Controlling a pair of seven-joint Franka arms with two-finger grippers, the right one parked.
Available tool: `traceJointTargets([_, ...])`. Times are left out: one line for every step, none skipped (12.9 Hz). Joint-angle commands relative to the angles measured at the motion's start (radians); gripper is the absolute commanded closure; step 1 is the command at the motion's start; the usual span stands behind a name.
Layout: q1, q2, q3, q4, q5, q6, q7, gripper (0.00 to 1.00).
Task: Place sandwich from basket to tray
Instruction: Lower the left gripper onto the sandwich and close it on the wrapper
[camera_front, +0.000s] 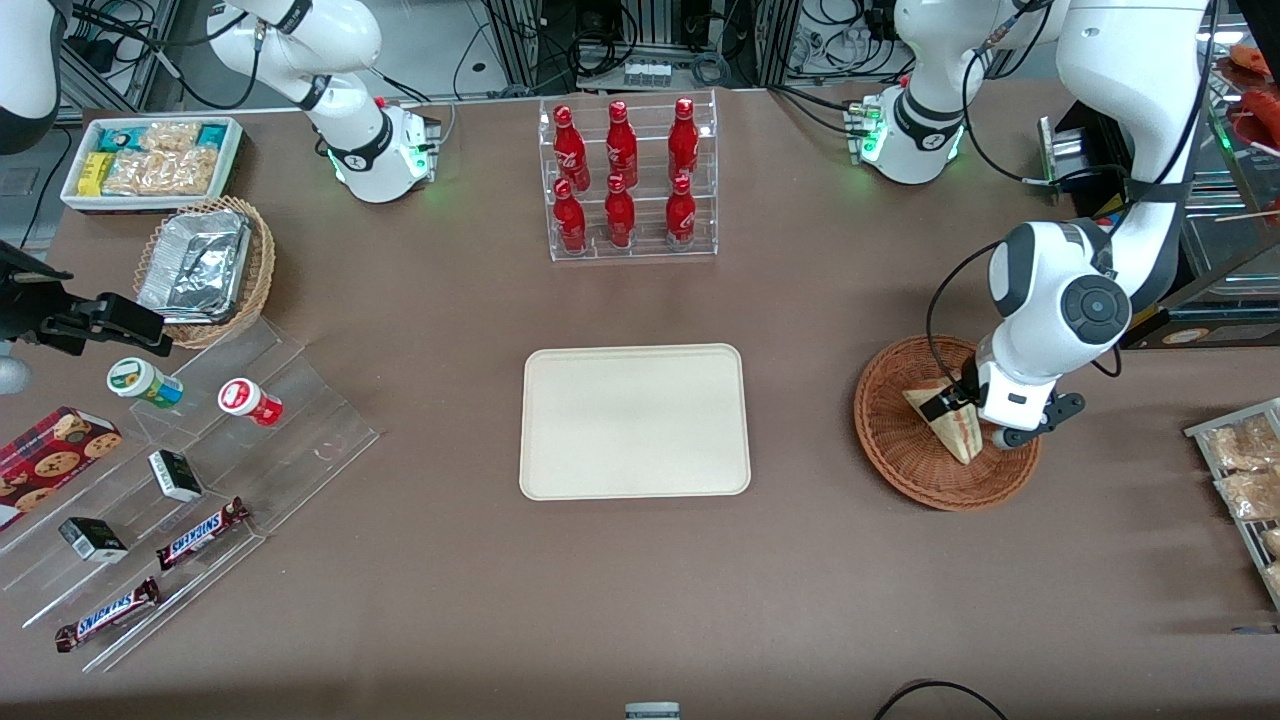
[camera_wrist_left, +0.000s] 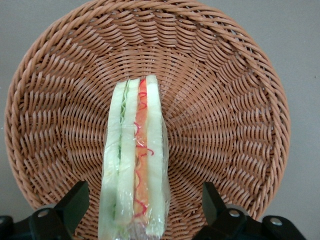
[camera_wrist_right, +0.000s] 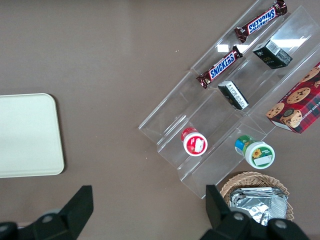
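The sandwich (camera_front: 952, 428), a clear-wrapped white-bread wedge with red-orange and green filling, stands on edge in the reddish-brown wicker basket (camera_front: 915, 470) toward the working arm's end of the table. My left gripper (camera_front: 975, 424) is low over the basket, open, with one finger on each side of the sandwich and a gap between each finger and the wrap. In the left wrist view the sandwich (camera_wrist_left: 135, 165) runs between the fingers (camera_wrist_left: 75, 200) over the basket (camera_wrist_left: 225, 100). The cream-beige tray (camera_front: 635, 420) lies bare at the table's middle and also shows in the right wrist view (camera_wrist_right: 27, 135).
A clear rack of red bottles (camera_front: 630, 180) stands farther from the front camera than the tray. A clear stepped shelf (camera_front: 250, 450) with snack bars and cups, a tan basket with a foil container (camera_front: 205, 265) and a white snack bin (camera_front: 150, 160) lie toward the parked arm's end.
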Motion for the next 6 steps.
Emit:
traceJointTargets([-0.008,0.012,0.008,-0.021,0.003,0.04,-0.033,0.03])
traceJointTargets([-0.008,0.015,0.008,-0.021,0.003,0.046,-0.042,0.11])
traceJointTargets([-0.008,0.015,0.008,-0.022,0.003,0.046,-0.053,0.22])
traceJointTargets([-0.008,0.017,0.008,-0.022,0.003,0.046,-0.058,0.4])
traceJointTargets([-0.008,0.017,0.008,-0.022,0.004,0.046,-0.058,0.6])
traceJointTargets([-0.008,0.017,0.008,-0.022,0.003,0.046,-0.056,0.78])
